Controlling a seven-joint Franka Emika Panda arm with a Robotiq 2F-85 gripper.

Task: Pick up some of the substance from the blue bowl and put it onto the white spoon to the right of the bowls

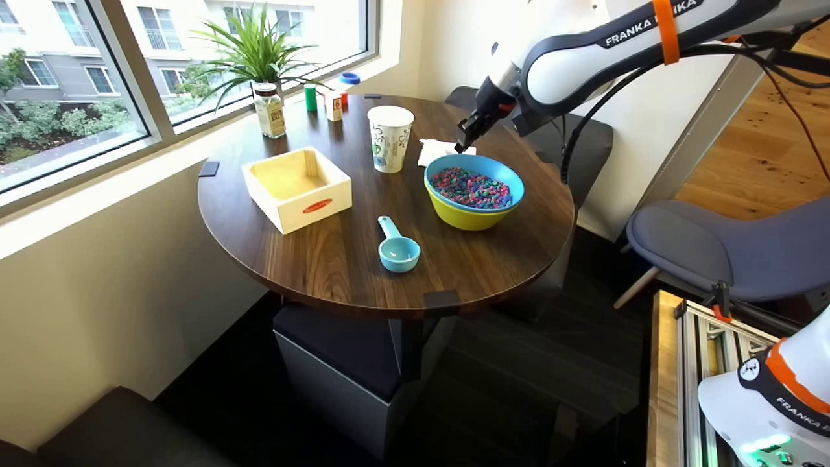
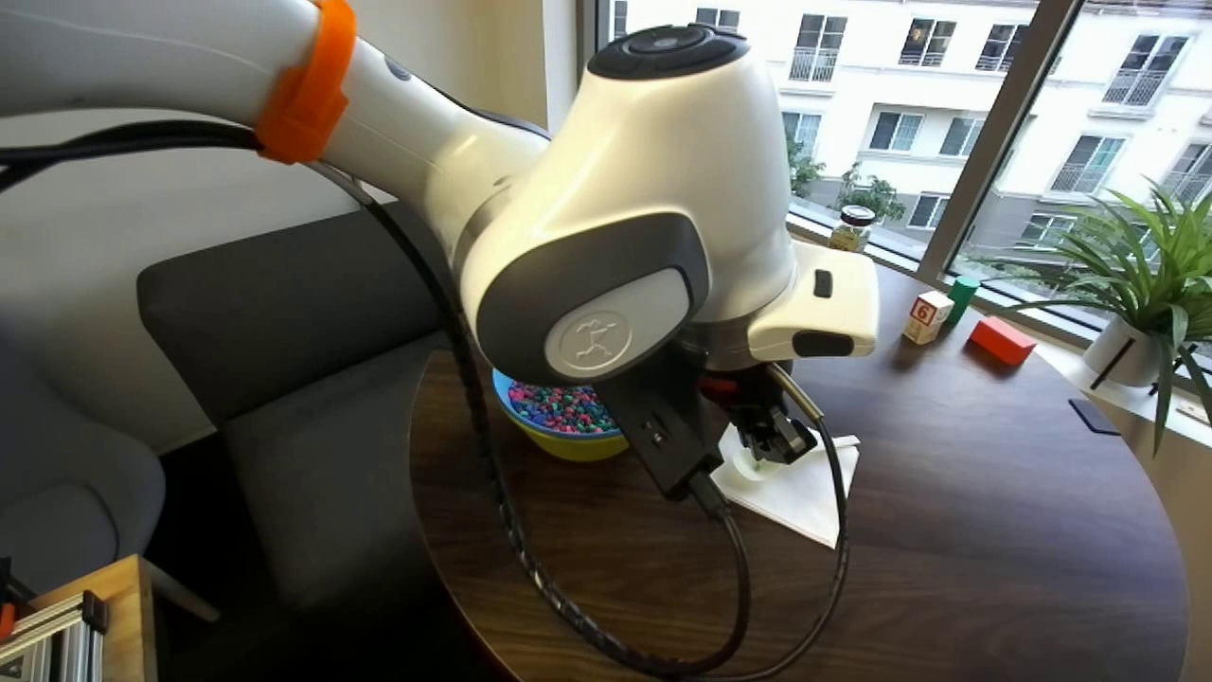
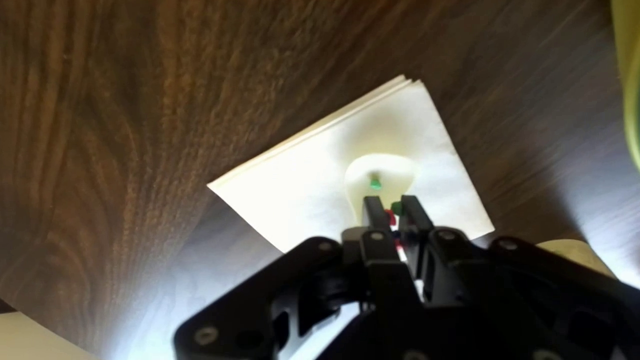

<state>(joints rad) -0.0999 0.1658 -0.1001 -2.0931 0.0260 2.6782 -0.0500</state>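
Observation:
The blue bowl [image 1: 480, 165], set inside a yellow-green one, holds the substance [image 1: 471, 189], a heap of tiny purple, red and blue bits. In an exterior view the arm partly covers the bowl [image 2: 573, 445]; the yellow-green bowl's edge [image 3: 628, 65] shows at right in the wrist view. The white spoon [image 3: 382, 164] lies on a folded white napkin [image 3: 295, 200], its handle hidden beneath my gripper. My gripper [image 3: 389, 204] is over the spoon, fingers nearly together with a few red and green bits between them. One green bit [image 3: 375, 184] shows over the spoon's bowl. My gripper also shows in both exterior views [image 1: 462, 144] [image 2: 791, 443].
A paper cup [image 1: 390, 139] stands beside the napkin. A wooden box [image 1: 314, 206] and a teal scoop [image 1: 399, 253] are on the round table [image 1: 337, 279]. A spice jar [image 1: 269, 113], small blocks [image 2: 1002, 339] and a plant [image 1: 259, 48] are near the window.

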